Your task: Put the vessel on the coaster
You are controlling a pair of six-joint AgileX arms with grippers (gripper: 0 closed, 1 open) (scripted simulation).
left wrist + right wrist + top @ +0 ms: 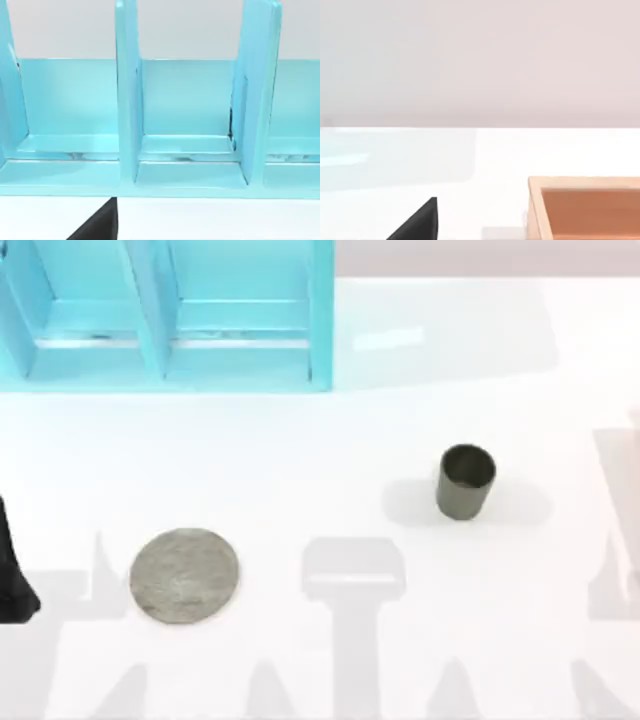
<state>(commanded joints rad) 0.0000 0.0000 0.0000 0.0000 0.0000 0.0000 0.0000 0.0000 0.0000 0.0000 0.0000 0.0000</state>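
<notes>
The vessel (466, 481), a small dark olive-grey cup without a handle, stands upright on the white table right of centre. The coaster (185, 575), a flat mottled grey disc about twice as wide, lies front left, well apart from the cup. My left arm is parked at the table's left edge, its dark gripper (12, 575) just left of the coaster and not touching it. A black part of my right gripper (417, 222) shows low in the right wrist view, above bare table, with nothing in it.
A turquoise rack with upright dividers (170, 320) fills the back left and faces the left wrist camera (190, 125). A light wooden box (585, 207) with an orange-brown inside appears in the right wrist view. White table (330, 490) lies between cup and coaster.
</notes>
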